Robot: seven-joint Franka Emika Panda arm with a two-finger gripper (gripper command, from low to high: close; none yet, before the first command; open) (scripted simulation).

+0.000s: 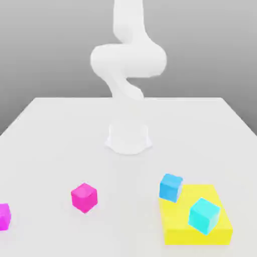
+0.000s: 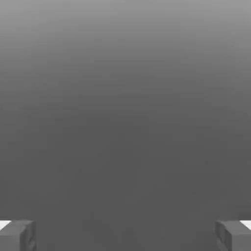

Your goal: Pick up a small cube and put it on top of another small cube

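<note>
In the hand view the pincer (image 2: pixel 125 235) stands wide open with nothing between its fingertips (image 2: pixel 17 235), and before it is only grey background, so the cubes are judged far below it. To do the reach well, the arm (image 1: pixel 128 60) should descend straight over one small cube, perhaps the magenta cube (image 1: pixel 84 197), fingers along its flat sides. The exterior view adds the table (image 1: pixel 60 140), a blue cube (image 1: pixel 170 186) leaning on the yellow block (image 1: pixel 193 228), and a cyan cube (image 1: pixel 204 215) upon it.
</note>
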